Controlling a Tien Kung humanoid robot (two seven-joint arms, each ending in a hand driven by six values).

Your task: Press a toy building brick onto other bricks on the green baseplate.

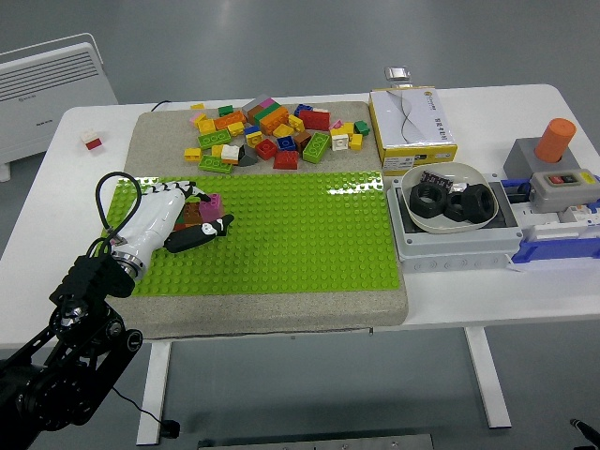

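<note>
A white desk [281,323] carries a grey mat [169,141] (under the green baseplate [300,234]), a small red-and-white brick [92,141] far left, a yellow box [412,117], a grey tray [459,246] and a grey button box [553,183].

A: The green baseplate [281,234] looks like hard plastic, studded all over, and it's glossy enough to throw white glare along its far edge. The mat [281,305] under it looks like rough, matt grey felt or foam, can't tell which.

B: Yeah, and the loose bricks [272,136] are shiny moulded plastic too. The left hand [173,220] has a smooth white shell with a soft sheen, its fingers [202,233] are white and a duller black.

A: The table [487,295] is smooth, matt white. The yellow box [412,117] looks like printed cardboard, and the black rings [450,202] look matt, rubbery.
</note>
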